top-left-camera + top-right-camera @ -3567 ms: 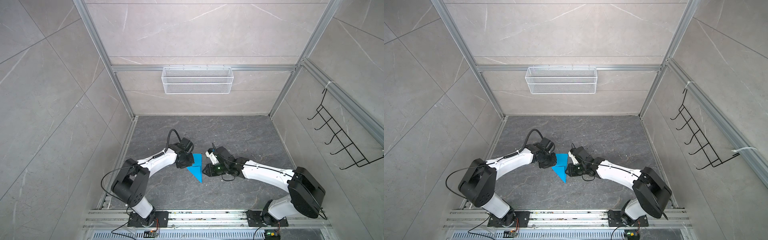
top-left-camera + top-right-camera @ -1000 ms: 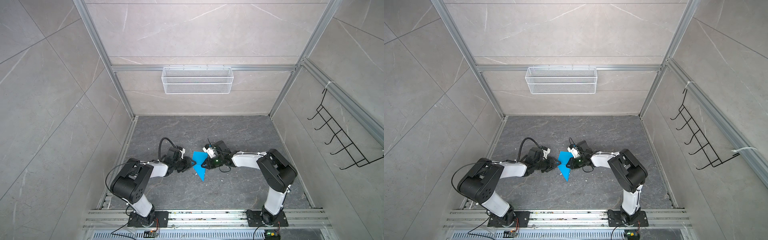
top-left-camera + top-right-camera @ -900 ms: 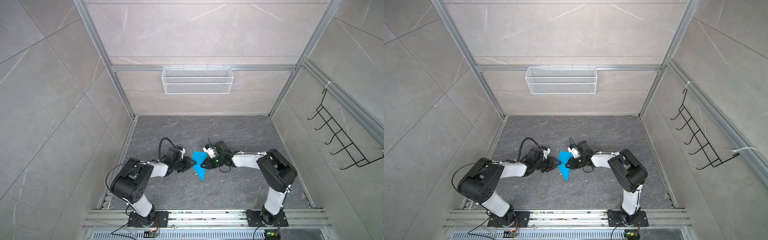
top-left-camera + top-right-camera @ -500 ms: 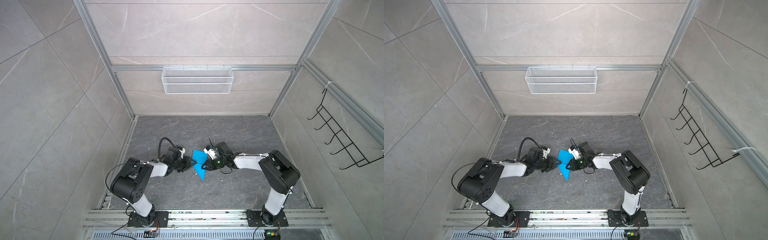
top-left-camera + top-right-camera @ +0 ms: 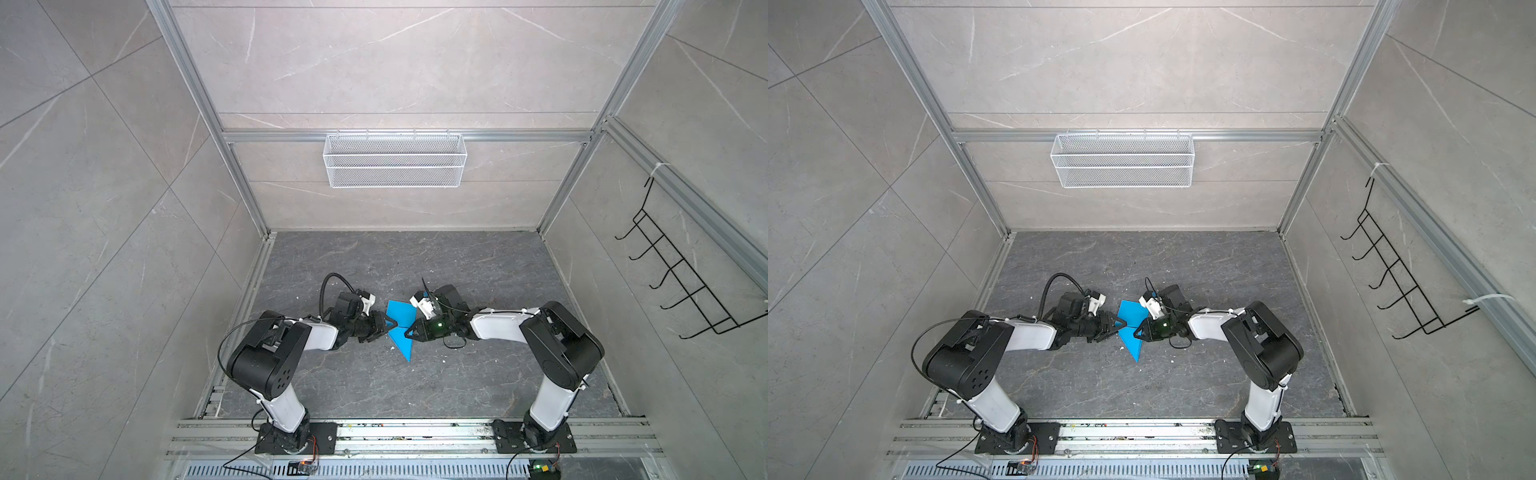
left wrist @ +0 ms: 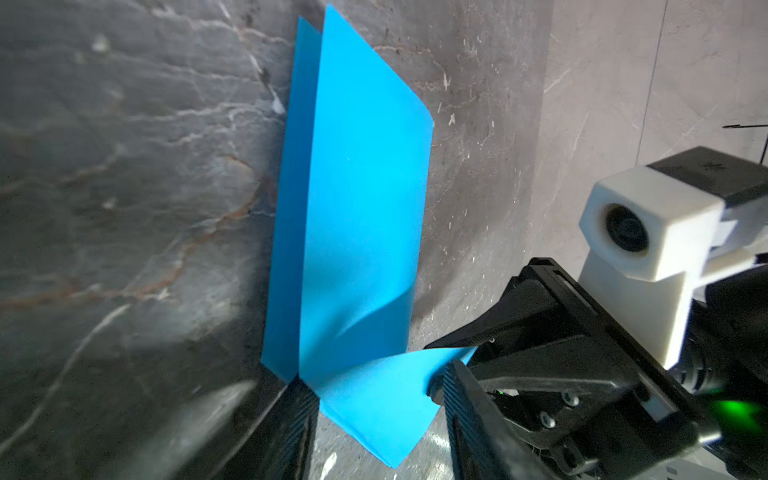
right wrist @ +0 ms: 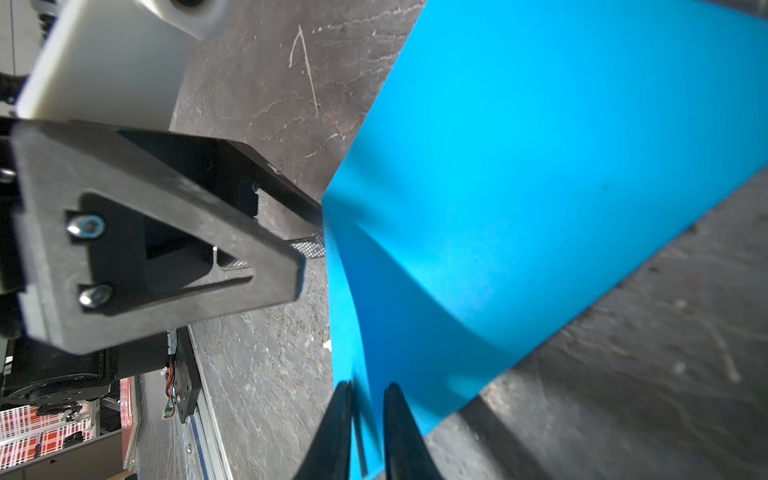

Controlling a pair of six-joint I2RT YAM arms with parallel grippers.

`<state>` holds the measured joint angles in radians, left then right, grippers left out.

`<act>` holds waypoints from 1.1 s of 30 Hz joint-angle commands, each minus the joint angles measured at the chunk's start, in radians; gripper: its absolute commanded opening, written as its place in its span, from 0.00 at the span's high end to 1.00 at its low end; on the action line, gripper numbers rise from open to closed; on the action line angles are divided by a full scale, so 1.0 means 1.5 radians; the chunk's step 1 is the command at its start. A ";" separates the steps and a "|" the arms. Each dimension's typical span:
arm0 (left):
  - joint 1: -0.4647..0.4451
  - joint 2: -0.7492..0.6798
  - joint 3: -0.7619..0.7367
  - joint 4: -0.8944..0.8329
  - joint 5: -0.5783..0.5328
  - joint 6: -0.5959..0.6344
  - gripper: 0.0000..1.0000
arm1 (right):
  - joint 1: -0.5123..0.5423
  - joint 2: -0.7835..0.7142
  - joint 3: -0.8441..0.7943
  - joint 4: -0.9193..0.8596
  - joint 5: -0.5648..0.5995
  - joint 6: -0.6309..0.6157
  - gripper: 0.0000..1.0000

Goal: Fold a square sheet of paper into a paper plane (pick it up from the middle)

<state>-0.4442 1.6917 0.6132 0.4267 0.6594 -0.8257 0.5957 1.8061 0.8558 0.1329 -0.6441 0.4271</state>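
The square sheet of paper (image 5: 399, 319) (image 5: 1130, 316) is bright blue and partly folded, lying on the dark floor between both grippers, with a point towards the front. One flap (image 6: 386, 390) curls up off the floor. My right gripper (image 5: 408, 332) (image 5: 1136, 332) (image 7: 365, 392) is closing on that flap's edge, its thin fingertips (image 7: 340, 399) close together with paper (image 7: 519, 166) between them. My left gripper (image 5: 386, 330) (image 5: 1116, 329) (image 6: 374, 403) is open and low on the floor. Its jaws straddle the sheet's near corner, one finger (image 6: 291, 419) against the fold.
A white wire basket (image 5: 395, 166) hangs on the back wall and a black hook rack (image 5: 681, 291) on the right wall. An aluminium rail (image 5: 395, 432) carrying both arm bases runs along the front. Small white specks dot the floor near the paper.
Since the oldest frames the right arm has drawn in and dropped low beside the paper, and a flap now stands lifted. Over the last second both grippers shifted to the right.
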 commanded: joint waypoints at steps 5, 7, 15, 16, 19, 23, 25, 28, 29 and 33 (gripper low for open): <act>0.003 0.004 0.022 0.037 0.045 0.045 0.56 | -0.009 -0.013 -0.014 0.013 0.004 0.010 0.83; 0.003 0.006 0.024 0.034 0.047 0.056 0.58 | -0.012 -0.013 -0.016 0.014 0.005 0.011 0.83; 0.003 0.031 0.036 0.023 0.056 0.068 0.65 | -0.016 -0.009 -0.017 0.008 0.006 0.009 0.90; 0.003 0.035 0.039 0.025 0.057 0.068 0.66 | -0.016 -0.007 -0.016 0.008 0.005 0.009 0.90; 0.002 0.044 0.043 0.036 0.064 0.065 0.67 | -0.017 0.001 -0.012 0.006 0.006 0.010 0.92; 0.002 0.053 0.045 0.042 0.070 0.065 0.69 | -0.017 0.008 -0.011 0.002 0.008 0.006 0.92; 0.002 0.057 0.049 0.041 0.073 0.061 0.71 | -0.017 0.013 -0.009 -0.004 0.013 0.003 0.92; 0.001 0.060 0.052 0.040 0.071 0.057 0.72 | -0.017 0.014 -0.009 -0.009 0.014 -0.001 0.93; 0.001 0.061 0.054 0.040 0.069 0.057 0.73 | -0.017 0.015 -0.009 -0.010 0.014 -0.002 0.92; 0.000 0.067 0.061 0.040 0.067 0.053 0.82 | -0.018 0.015 -0.009 -0.013 0.014 -0.005 0.92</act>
<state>-0.4442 1.7737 0.6750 0.4526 0.7368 -0.7582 0.5735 1.8118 0.8413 0.1314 -0.6323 0.4332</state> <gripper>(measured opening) 0.208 0.075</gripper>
